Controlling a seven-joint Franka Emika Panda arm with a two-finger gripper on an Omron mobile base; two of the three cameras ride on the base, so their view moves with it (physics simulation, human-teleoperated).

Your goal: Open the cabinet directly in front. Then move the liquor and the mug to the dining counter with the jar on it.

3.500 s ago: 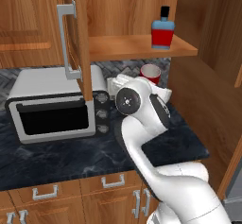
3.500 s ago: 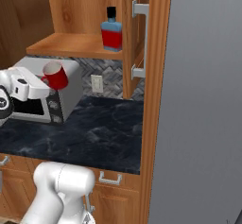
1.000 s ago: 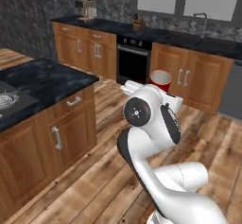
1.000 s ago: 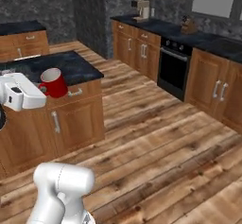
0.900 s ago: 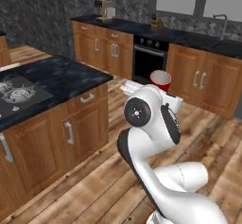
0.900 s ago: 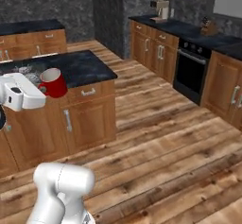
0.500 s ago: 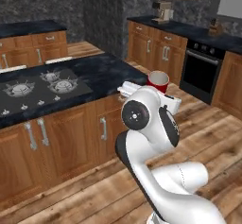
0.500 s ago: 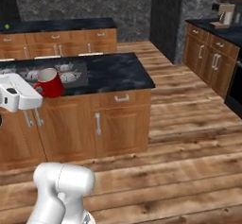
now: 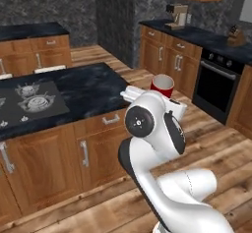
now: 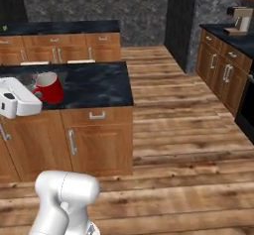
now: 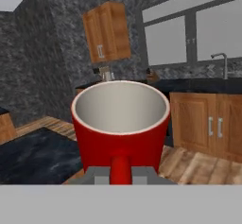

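My gripper (image 11: 120, 175) is shut on the handle of the red mug (image 11: 120, 124), which stands upright with its whitish inside showing. From the right base the mug (image 10: 48, 88) hangs at the tip of my white hand, with the gripper (image 10: 35, 96) in front of a black marbled island counter (image 10: 99, 88). In the left base view the mug (image 9: 162, 85) sits just past my forearm, right of that island counter (image 9: 93, 87). I cannot tell whether this is the dining counter. The cabinet, the liquor and the jar are out of view.
The island has brown fronts with silver handles and a cooktop (image 9: 29, 99). A black oven (image 9: 216, 87) and a coffee machine (image 9: 177, 15) line the right wall. Another black counter (image 10: 59, 28) runs along the back. Open wooden floor (image 10: 188, 130) lies to the right.
The whole picture has swung, so the base has moved; the island counter now stands close at the left. The mug has stayed in the shut gripper, in the same place relative to the arm.
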